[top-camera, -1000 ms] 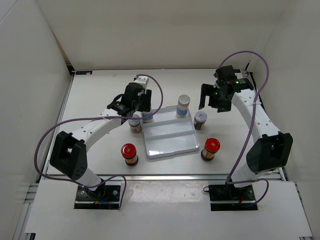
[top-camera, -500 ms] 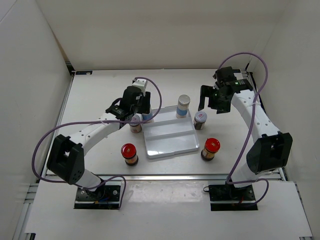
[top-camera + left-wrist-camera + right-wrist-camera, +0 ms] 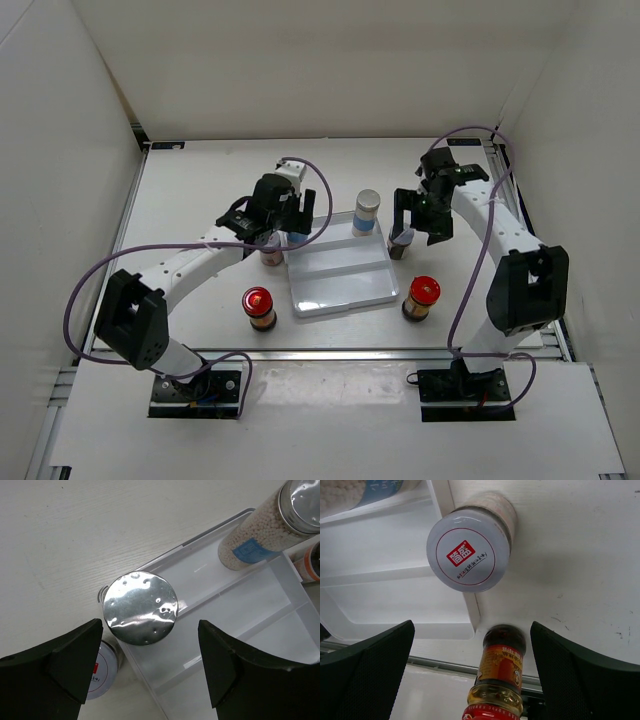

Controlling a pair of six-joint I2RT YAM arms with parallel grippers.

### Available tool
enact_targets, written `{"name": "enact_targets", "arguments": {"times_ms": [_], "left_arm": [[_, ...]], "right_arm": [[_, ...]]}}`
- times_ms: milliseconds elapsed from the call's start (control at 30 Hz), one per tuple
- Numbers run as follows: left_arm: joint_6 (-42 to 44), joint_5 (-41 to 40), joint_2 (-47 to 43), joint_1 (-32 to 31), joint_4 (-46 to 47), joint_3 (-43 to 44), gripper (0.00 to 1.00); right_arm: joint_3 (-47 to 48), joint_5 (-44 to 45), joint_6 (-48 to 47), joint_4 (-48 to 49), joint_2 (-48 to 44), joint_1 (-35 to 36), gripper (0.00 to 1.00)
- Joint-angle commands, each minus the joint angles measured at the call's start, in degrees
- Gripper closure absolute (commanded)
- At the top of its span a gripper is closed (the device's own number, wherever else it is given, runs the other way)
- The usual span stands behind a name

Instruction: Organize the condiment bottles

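Observation:
A tall white jar with a silver cap (image 3: 140, 607) stands at the back left corner of the white tray (image 3: 340, 280). My left gripper (image 3: 292, 218) hovers over it, open, with a jaw on either side of the cap (image 3: 150, 626). A second tall white jar (image 3: 367, 212) (image 3: 265, 532) stands in the tray's back row. One short white-lidded jar (image 3: 270, 252) (image 3: 102, 672) sits just left of the tray. The other (image 3: 468, 550) (image 3: 400, 243) touches the tray's right edge, under my open right gripper (image 3: 417, 222) (image 3: 472, 625). Red-capped bottles stand front left (image 3: 259, 307) and front right (image 3: 421, 297) (image 3: 500, 675).
White walls close in the table on the left, back and right. The table's front rail (image 3: 320, 352) runs just in front of the red-capped bottles. The tray's middle and front rows hold nothing.
My right gripper has moved left and nearer, from beyond the short jar to right over it. My left gripper has shifted slightly right over the tall jar.

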Motion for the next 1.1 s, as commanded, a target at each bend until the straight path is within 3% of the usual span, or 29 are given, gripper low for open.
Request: {"name": "enact_targets", "arguments": {"times_ms": [0, 133, 267, 400, 500, 600, 633, 733, 867, 933, 967, 1000, 1033, 1067], "left_arm": [[0.48, 1.02, -3.01, -0.63, -1.49, 2.79, 0.11], [1.01, 0.49, -3.01, -1.16, -2.02, 4.2, 0.02], [1.53, -1.17, -4.15, -1.16, -2.72, 7.0, 0.01], [4.43, -3.29, -7.31, -1.16, -3.34, 7.71, 0.01], [6.71, -5.66, -9.68, -1.16, -3.95, 7.71, 0.01], [8.12, -7.76, -11.88, -1.16, -5.44, 7.71, 0.01], [8.13, -8.82, -12.41, -1.16, -5.45, 6.93, 0.01], [8.13, -11.11, -14.43, -1.16, -6.06, 4.03, 0.01], [6.02, -15.32, -16.54, -1.16, -7.12, 1.31, 0.01], [5.4, -16.39, -16.54, -1.16, -7.81, 0.6, 0.01], [5.4, -16.91, -16.54, -1.16, -7.82, -0.02, 0.01], [5.4, -17.44, -16.54, -1.16, -8.52, -0.02, 0.01], [4.79, -17.44, -16.54, -1.16, -8.52, -0.02, 0.01], [4.79, -18.05, -16.54, -1.16, -9.13, -0.02, 0.01]], "right_arm": [[1.25, -0.89, -0.63, 0.49, 1.26, -0.04, 0.0], [1.87, -0.89, -0.63, 0.49, 3.46, -0.04, 0.0], [3.18, -0.89, -0.63, 1.54, 6.44, -0.04, 0.0], [4.33, -0.89, -1.16, 1.54, 8.98, 0.48, 0.1], [5.38, -0.89, -1.68, 1.54, 9.61, 0.48, 0.25], [6.87, -0.28, -2.21, 0.93, 10.14, 0.48, 0.48], [8.36, 0.68, -2.21, 0.4, 10.14, 1.0, 0.62], [10.04, 2.26, -2.21, -0.83, 9.26, 1.01, 0.85], [11.36, 5.96, -2.21, -1.54, 6.1, 2.06, 0.99], [11.36, 7.1, -2.21, -1.54, 5.21, 3.46, 0.99], [11.36, 7.11, -2.91, -1.54, 5.21, 4.17, 0.94], [10.67, 7.11, -2.91, -1.54, 4.69, 4.17, 0.81], [10.66, 7.11, -2.91, -1.54, 4.69, 4.17, 0.61], [10.05, 7.11, -2.91, -0.84, 4.69, 4.78, 0.27]]}}
